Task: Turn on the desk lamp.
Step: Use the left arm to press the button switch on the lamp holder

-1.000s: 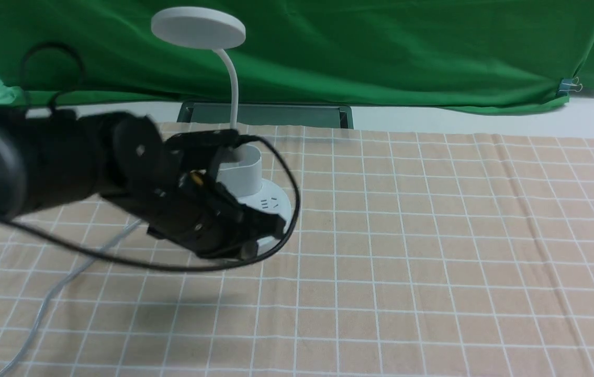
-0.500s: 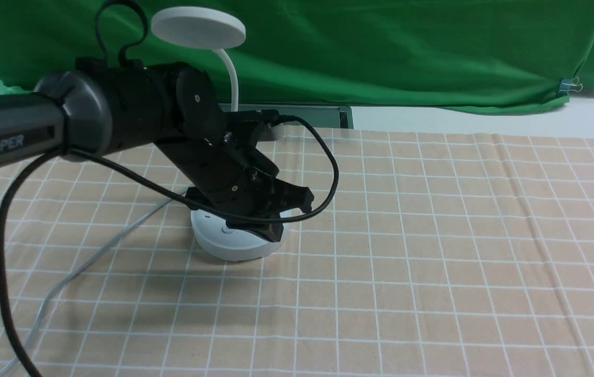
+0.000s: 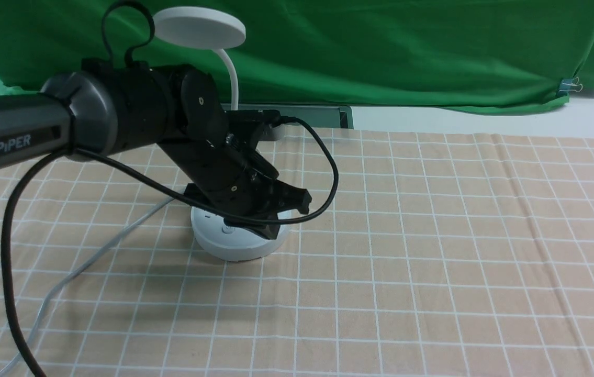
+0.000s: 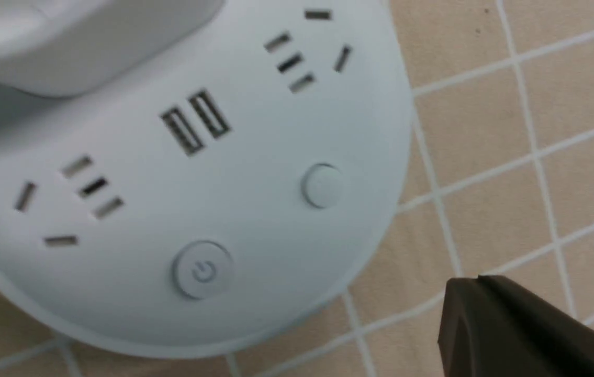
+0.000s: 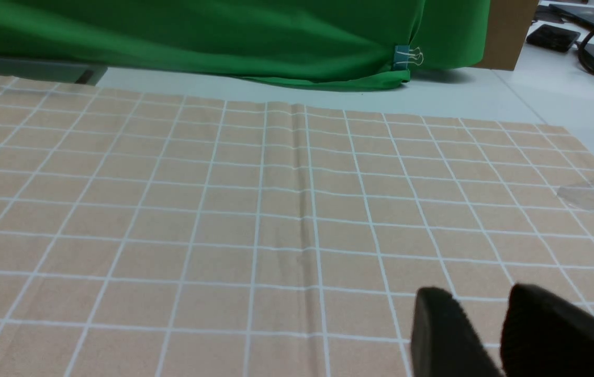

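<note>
White round-based desk lamp with flat disc head (image 3: pixel 200 29) is on the beige grid-pattern cloth (image 3: pixel 433 251), robot's left side, head unlit; looks like the lining-up step, so next bring a fingertip over the round power-marked button (image 4: pixel 203 269) and press straight down. Black left gripper (image 3: pixel 270 233) is over the base, fingers look pressed together; black right gripper (image 5: pixel 477 314) is over cloth, fingers slightly spread, and the left arm's looped black cable (image 3: pixel 335 173) could snag.

Open desk (image 3: pixel 459 251) spreads right of the lamp base (image 3: pixel 234 243); above the base, the left arm (image 3: pixel 197 136) and looping black cable (image 3: pixel 336 173) obstruct.
</note>
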Controlling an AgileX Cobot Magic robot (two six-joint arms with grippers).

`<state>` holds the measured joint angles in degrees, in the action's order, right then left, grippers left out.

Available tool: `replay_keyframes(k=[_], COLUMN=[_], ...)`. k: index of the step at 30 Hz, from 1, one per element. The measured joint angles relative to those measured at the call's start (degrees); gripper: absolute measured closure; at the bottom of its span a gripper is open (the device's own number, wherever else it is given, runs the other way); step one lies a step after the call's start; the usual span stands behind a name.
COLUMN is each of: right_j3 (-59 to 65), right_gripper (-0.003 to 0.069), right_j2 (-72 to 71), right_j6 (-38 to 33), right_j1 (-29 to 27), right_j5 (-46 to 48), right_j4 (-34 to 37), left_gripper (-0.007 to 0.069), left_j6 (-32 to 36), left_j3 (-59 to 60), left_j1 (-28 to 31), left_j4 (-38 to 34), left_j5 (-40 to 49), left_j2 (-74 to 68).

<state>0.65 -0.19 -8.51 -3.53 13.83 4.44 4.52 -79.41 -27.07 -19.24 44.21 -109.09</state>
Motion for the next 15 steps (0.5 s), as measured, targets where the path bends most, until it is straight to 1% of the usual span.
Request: replay_keyframes(k=[6,10,15], right_j3=[0.00,0.00,0.00], right_gripper=[0.0419,0.0419,0.0419], right_j2=[0.00,0.00,0.00], right_j6=[0.00,0.00,0.00], right_j1=[0.00,0.00,0.00], right_j5=[0.00,0.00,0.00], right_j4=[0.00,0.00,0.00], left_gripper=[0.0623,0.0623,0.0623], left_j6=[-0.71,-3.97,-5.85], left_j3=[-0.10,-0.10,-0.33], left_j1=[0.00,0.00,0.00], left_j4=[2.07,4.84,7.08], left_j5=[-0.44,-4.08,-8.28], left_j2=[0.00,0.00,-0.68])
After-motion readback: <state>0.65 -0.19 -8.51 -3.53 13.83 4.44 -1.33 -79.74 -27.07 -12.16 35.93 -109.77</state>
